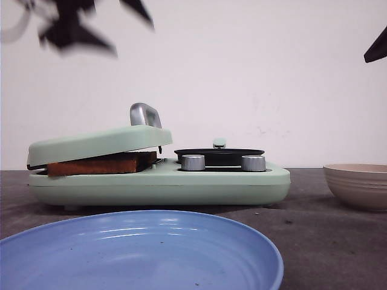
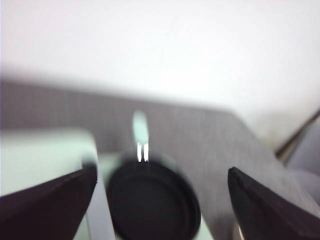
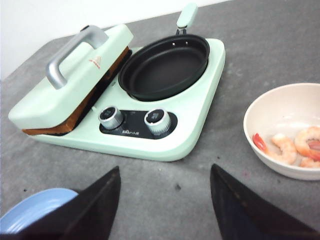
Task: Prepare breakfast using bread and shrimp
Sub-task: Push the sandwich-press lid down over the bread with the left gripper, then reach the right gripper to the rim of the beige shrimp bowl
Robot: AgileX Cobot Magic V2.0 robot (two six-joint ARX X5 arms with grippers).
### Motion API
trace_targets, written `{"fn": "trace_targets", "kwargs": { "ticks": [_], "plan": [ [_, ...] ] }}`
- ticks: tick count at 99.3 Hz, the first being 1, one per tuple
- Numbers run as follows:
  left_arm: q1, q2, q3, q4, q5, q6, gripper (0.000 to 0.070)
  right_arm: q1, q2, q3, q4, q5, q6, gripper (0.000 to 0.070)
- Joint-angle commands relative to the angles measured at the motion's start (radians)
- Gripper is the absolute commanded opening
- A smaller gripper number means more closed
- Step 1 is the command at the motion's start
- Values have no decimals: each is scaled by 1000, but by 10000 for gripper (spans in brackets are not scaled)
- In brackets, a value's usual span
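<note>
The browned bread [image 1: 100, 164] lies in the mint-green breakfast maker [image 1: 160, 187], under its lid [image 1: 100, 142], which rests tilted on it. Only the bread's brown edge shows in the right wrist view [image 3: 75, 117]. Orange-pink shrimp [image 3: 285, 147] lie in a beige bowl [image 3: 248, 120] right of the machine. My left gripper [image 2: 162, 171] is open and empty, high up on the lid's side of the machine; its view is blurred. My right gripper [image 3: 165, 169] is open and empty above the table, in front of the machine's knobs [image 3: 157, 120].
A blue plate [image 1: 139, 254] lies at the front and shows in the right wrist view [image 3: 30, 210]. The beige bowl [image 1: 357, 184] stands at the right. The lid has a metal handle [image 1: 145, 113]. The black pan [image 1: 219, 156] is empty. A white wall stands behind.
</note>
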Motion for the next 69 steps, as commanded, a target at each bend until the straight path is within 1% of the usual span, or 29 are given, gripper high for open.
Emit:
{"fn": "trace_targets", "kwargs": {
  "ticks": [1, 10, 19, 27, 35, 44, 48, 53, 69],
  "plan": [
    [-3, -42, 23, -41, -24, 156, 505, 2, 0, 4, 18, 20, 0, 337],
    [0, -133, 32, -99, -63, 226, 504, -7, 1, 4, 22, 51, 1, 337],
    [11, -221, 32, -175, -139, 261, 505, -39, 7, 5, 26, 60, 15, 337],
    [20, -290, 32, -252, -189, 288, 504, -86, 32, 9, 50, 48, 39, 337],
    [29, -347, 31, -324, -193, 296, 504, -146, 84, 28, 86, 24, 67, 337],
    [37, -401, 31, -397, -193, 335, 490, -226, 178, 77, 120, -14, 80, 337],
    [39, -426, 27, -414, -192, 346, 472, -266, 231, 111, 119, -34, 85, 337],
    [40, -460, 16, -418, -192, 347, 469, -320, 306, 161, 111, -68, 85, 337],
    [39, -568, -63, -388, -186, 344, 470, -502, 597, 343, 16, -248, 85, 338]
  ]
}}
